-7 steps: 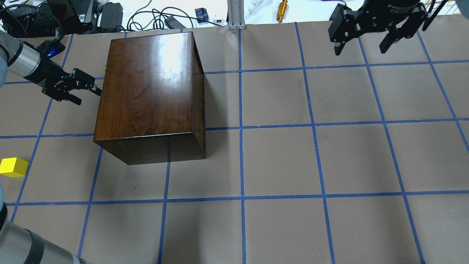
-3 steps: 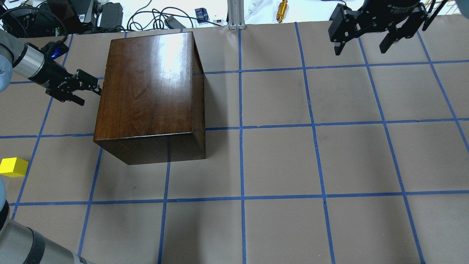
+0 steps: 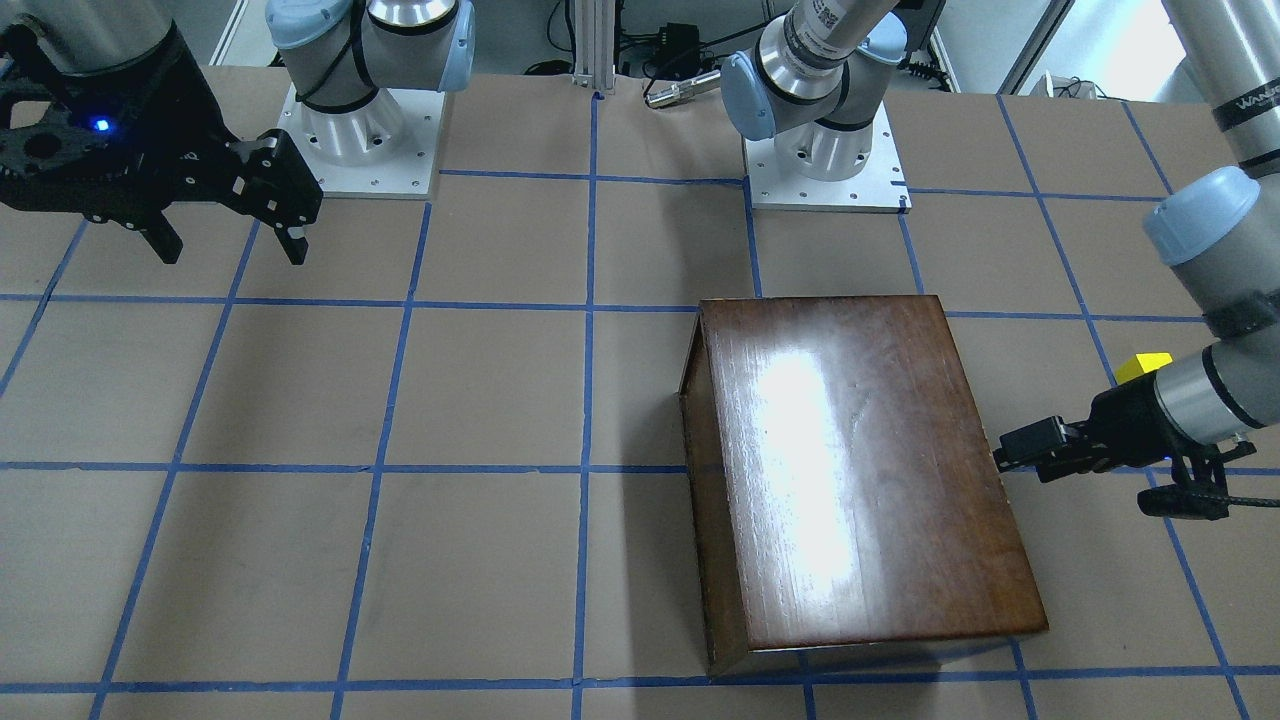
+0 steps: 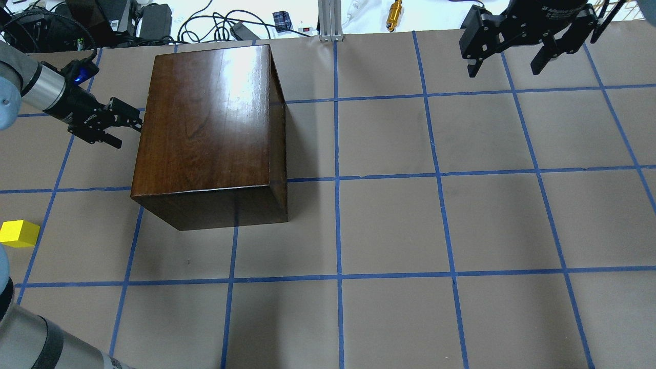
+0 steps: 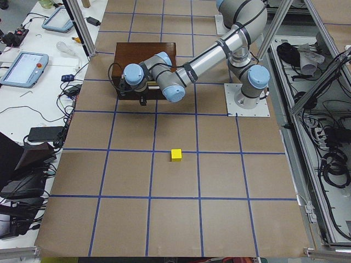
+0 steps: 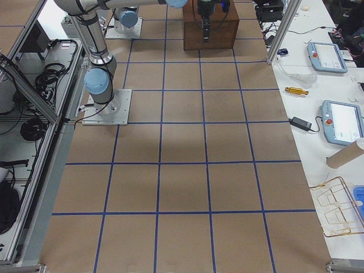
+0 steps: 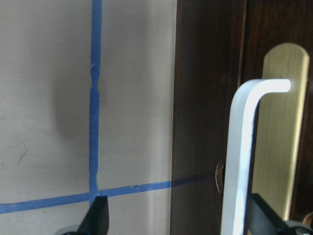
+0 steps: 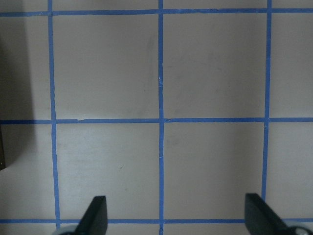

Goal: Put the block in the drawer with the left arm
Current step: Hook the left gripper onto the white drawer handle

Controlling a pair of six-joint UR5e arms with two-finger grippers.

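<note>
The yellow block (image 4: 19, 233) lies on the table at the left edge, apart from both grippers; it also shows in the front view (image 3: 1143, 366) and the left exterior view (image 5: 176, 155). The dark brown wooden box (image 4: 210, 118) stands left of centre. Its drawer is shut: only the dark front panel (image 7: 205, 98) with a brass plate and silver handle (image 7: 239, 161) shows, and the pale tray is hidden. My left gripper (image 4: 128, 131) is open at that panel, the handle between its fingers and close to one. My right gripper (image 4: 505, 69) is open and empty at the far right.
Cables, power supplies and a brass part (image 4: 394, 14) lie beyond the table's far edge. Blue tape lines grid the brown table (image 4: 389, 225). The two arm bases (image 3: 365, 140) stand at the robot's side of the table.
My left gripper has shifted slightly farther from the robot and closer to the box's left side. The block, box and right gripper have not moved.
</note>
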